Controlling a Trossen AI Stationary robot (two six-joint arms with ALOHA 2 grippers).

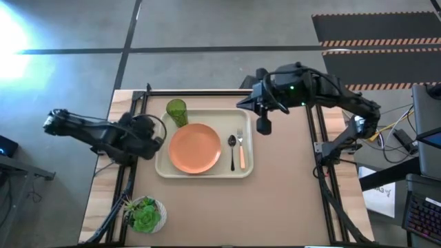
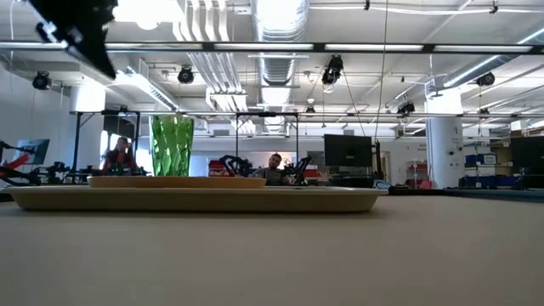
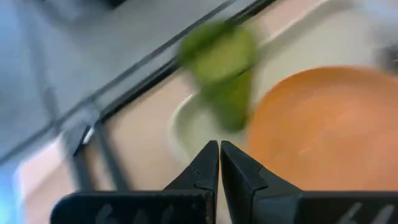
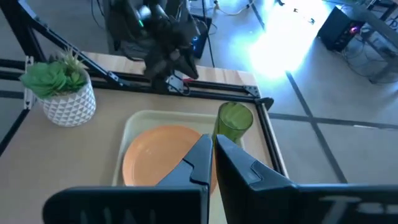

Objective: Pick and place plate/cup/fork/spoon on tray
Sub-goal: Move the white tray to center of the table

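The cream tray (image 1: 165,169) lies on the table. On it sit the orange plate (image 1: 195,148), the green cup (image 1: 176,110) upright at its far left corner, the dark spoon (image 1: 232,142) and the pink-handled fork (image 1: 242,153). My left gripper (image 1: 160,141) is shut and empty, just off the tray's left edge; its wrist view shows the cup (image 3: 224,68) and the plate (image 3: 323,124). My right gripper (image 1: 242,103) is shut and empty, raised above the tray's far right corner; its wrist view shows the plate (image 4: 155,155) and the cup (image 4: 233,121).
A white pot with a green plant (image 1: 145,215) stands at the table's near left. Black frame rails (image 1: 315,138) run along the table's sides and far edge. Bare table lies right of and in front of the tray. People sit in the room behind (image 2: 274,167).
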